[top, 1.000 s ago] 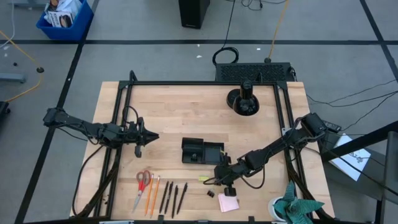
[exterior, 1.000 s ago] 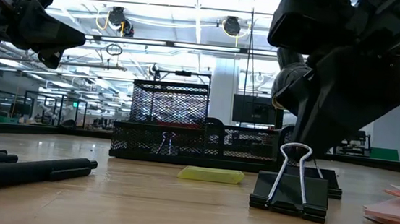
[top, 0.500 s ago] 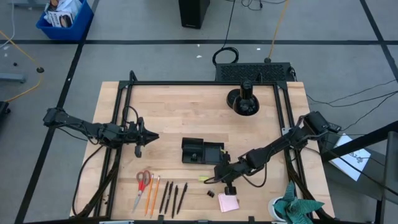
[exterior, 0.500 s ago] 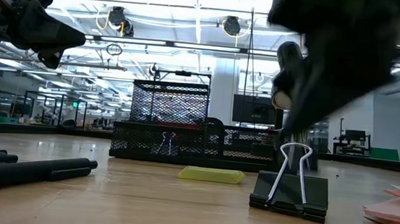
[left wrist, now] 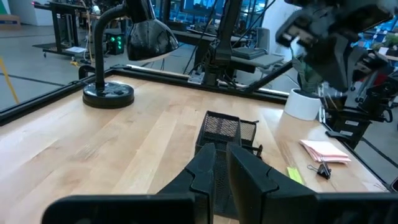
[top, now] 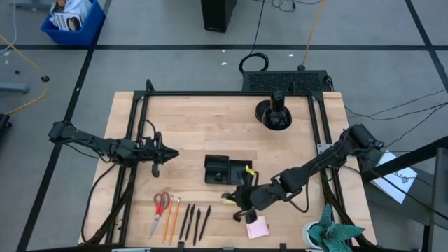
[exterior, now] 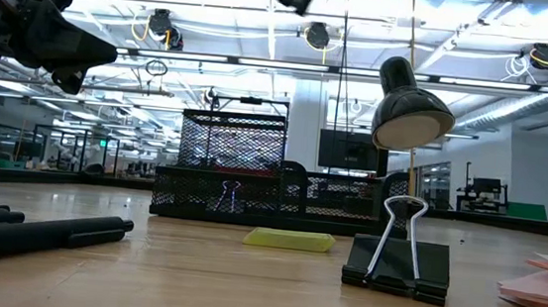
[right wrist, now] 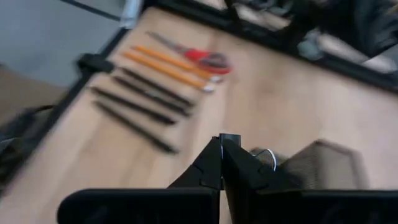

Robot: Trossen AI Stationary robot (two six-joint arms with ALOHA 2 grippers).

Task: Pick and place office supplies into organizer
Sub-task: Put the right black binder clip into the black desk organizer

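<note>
Grip on the right gripper [right wrist: 222, 140] is fully closed, its tips pinching a small dark clip [right wrist: 227, 137]. In the high view this gripper hangs above the light wooden table [top: 203, 119], between the low black mesh organizer tray [top: 227, 170] and the pink square sticky-note pad [top: 257, 228]. Under it, a flat yellow piece [exterior: 289, 239] lies on the wood in front of the organizer. A second black binder clip [exterior: 396, 264] stands just beside that piece. Another clip [exterior: 229, 195] shows inside the mesh.

Near the front edge lie the red-handled scissors [top: 160, 206], two orange pencils [top: 171, 210] and the dark pens [top: 194, 222], side by side.

The left gripper [top: 168, 152] waits over the table's left part, well apart from the organizer. Its fingers [left wrist: 205, 171] are a narrow slit apart, holding nothing.
</note>
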